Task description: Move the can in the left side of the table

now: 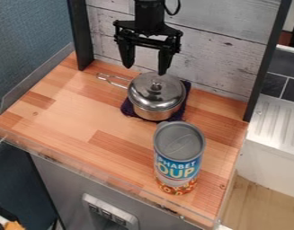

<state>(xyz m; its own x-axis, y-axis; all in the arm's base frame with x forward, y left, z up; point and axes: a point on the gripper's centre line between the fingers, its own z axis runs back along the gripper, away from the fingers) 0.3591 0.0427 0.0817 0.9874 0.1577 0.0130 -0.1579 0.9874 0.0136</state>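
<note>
End effector (145, 69), can (179, 155) well apart, nearer camera

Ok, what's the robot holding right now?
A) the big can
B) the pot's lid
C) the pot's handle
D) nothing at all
D: the gripper's fingers are apart with nothing between them, and the can stands on the wooden table.
</note>
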